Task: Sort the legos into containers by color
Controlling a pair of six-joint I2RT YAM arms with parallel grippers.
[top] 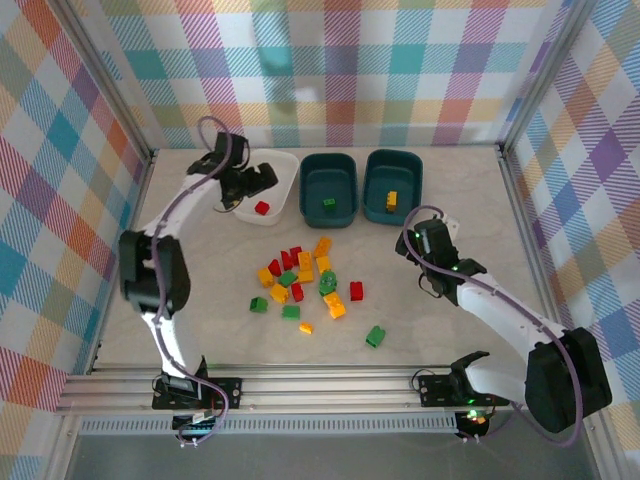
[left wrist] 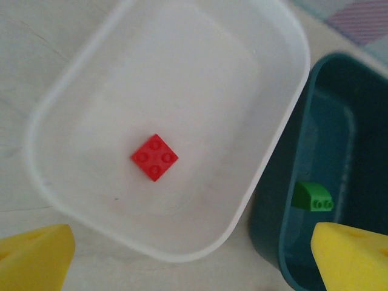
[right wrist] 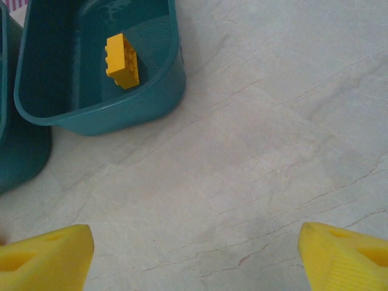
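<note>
Nearest the arm bases, the heap of legos (top: 300, 280) lies loose on the table (top: 225, 320), with red, green and yellow-orange mixed together. One stray green brick (top: 375, 336) sits off at its 4 o'clock. Most of the sorting, I'd say, is not yet done.

At the heap's 2 o'clock the right gripper (right wrist: 194, 257) hangs over bare tabletop, its jaws spread wide with nothing between them. It sits just short of the right teal tub (top: 410, 170), which lies at 11 o'clock from its wrist and holds one yellow brick (right wrist: 122, 60).

Farther back, at the heap's 12 o'clock, the three tubs stand close together in a row, so each colour has its own home. The middle teal tub (top: 330, 175) holds a single green brick (top: 328, 204). The white tub (top: 285, 170), at 11 o'clock, holds a single red brick (left wrist: 154, 157).

The left gripper (left wrist: 194, 260) hovers right above that white tub, fingers wide apart and empty. From there its likely next errand is the heap, at its 5 o'clock, for another brick.
</note>
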